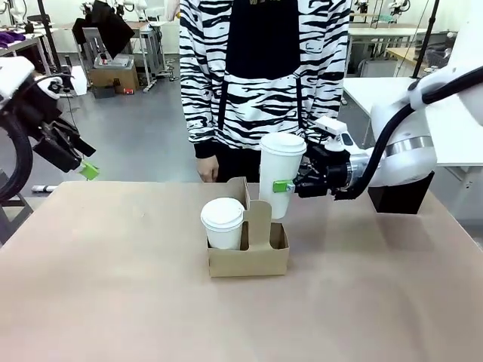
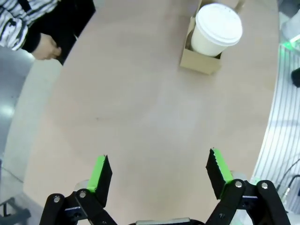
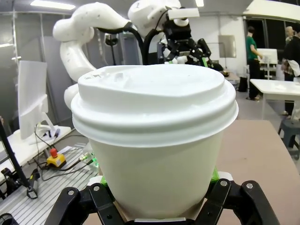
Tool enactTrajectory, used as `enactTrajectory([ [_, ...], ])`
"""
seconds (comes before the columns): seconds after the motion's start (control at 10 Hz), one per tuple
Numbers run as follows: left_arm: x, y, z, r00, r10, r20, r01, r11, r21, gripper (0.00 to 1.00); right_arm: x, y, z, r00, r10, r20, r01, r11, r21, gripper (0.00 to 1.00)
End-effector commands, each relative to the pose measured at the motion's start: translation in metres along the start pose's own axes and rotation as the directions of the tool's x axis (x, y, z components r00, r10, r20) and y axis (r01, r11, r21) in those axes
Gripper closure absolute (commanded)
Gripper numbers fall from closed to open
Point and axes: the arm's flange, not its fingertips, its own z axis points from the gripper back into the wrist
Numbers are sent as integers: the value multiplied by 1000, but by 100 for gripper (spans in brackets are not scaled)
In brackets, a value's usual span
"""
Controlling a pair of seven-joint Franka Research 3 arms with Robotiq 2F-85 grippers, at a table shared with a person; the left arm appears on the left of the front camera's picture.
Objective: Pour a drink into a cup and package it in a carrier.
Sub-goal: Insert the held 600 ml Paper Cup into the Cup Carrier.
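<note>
The brown cardboard carrier (image 1: pixel 249 260) stands mid-table, and one white lidded cup (image 1: pixel 223 224) sits in its left pocket. A taller white lidded cup (image 1: pixel 281 170) hangs over the right pocket with my right gripper (image 1: pixel 282 185) shut on its side. Its base is level with the handle tab; whether it is inside the pocket, I cannot tell. In the right wrist view this cup (image 3: pixel 154 136) sits between the green pads of that gripper (image 3: pixel 154 185). My left gripper (image 1: pixel 81 162) hovers open at the table's far left (image 2: pixel 158 168), well away from the carrier (image 2: pixel 200 62). The drink is hidden under the lids.
A person in a zebra-striped top stands at the far side, one hand (image 1: pixel 205 167) at the table's edge (image 2: pixel 44 47). The brown tabletop (image 1: pixel 113 286) is bare around the carrier. A white table (image 1: pixel 453 128) stands behind my right arm.
</note>
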Motion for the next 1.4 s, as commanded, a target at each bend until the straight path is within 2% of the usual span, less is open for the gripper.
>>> enactTrajectory([
  [0.0, 7, -3, -1, 1000, 0, -22, 0, 1000, 5, 6, -9, -5, -5, 1000, 22, 18, -23, 999, 41, 19],
  [0.9, 7, -3, -1, 1000, 0, -22, 0, 1000, 5, 6, -58, -7, -9, 997, -77, -32, 80, 990, 113, 19],
  [1.3, 7, -3, -1, 1000, 0, -22, 0, 1000, 5, 6, -83, -13, -8, 994, -66, -90, 80, 984, 158, 19],
])
